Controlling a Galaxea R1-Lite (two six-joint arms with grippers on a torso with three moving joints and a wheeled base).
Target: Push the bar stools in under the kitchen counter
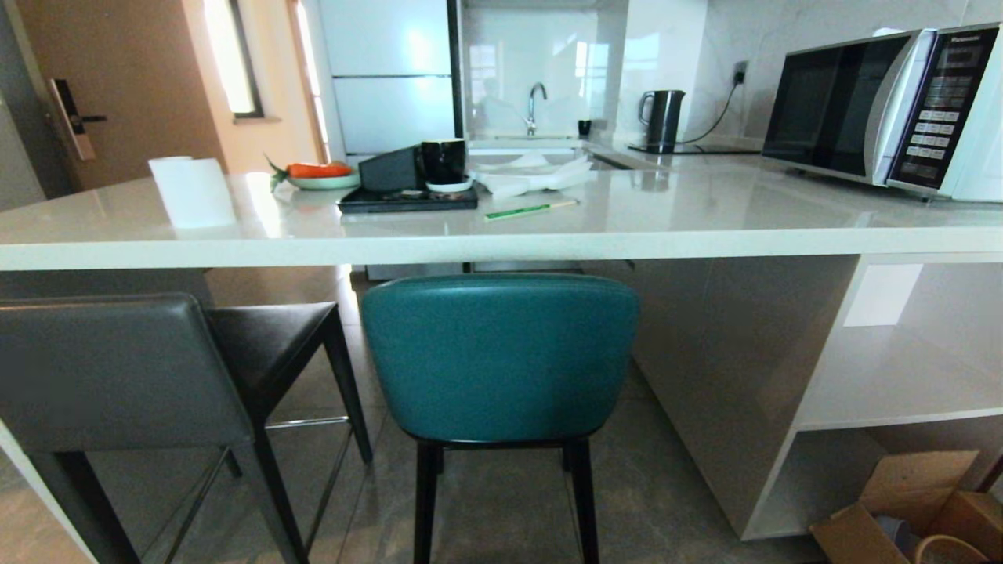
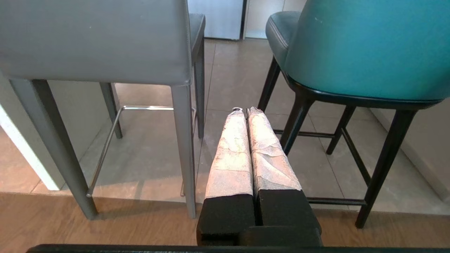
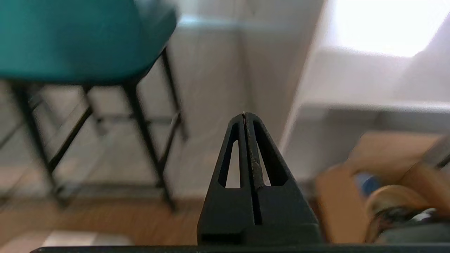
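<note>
Left gripper (image 2: 245,110) is sitting low behind the stools, its fingers (image 2: 232,151) wrapped in crinkled white tape and pressed together, gripping nothing. It is pointing at the floor gap between the two stools, touching neither. Right gripper (image 3: 245,114) is showing bare black slotted fingers, also closed together and empty, low down, with the teal stool off to its left and a white cabinet panel ahead.

Grey stool (image 1: 117,376) is standing at left: matte leather, flat square low back, dark seat, thin chrome footrest (image 2: 147,108). Teal stool (image 1: 500,356) is standing at centre: smooth leather, curved rounded back, thin black legs with crossbars. Both are facing the counter (image 1: 501,235), a thick glossy white stone slab. The grey stool's seat is reaching in under the counter edge; both backs are sitting out on the robot's side of it.

On the counter are lying a black tray (image 1: 407,202) with a mug, a paper roll (image 1: 192,192), a green pen (image 1: 529,209) and a microwave (image 1: 885,110). A cardboard box is sitting on the floor at right.
</note>
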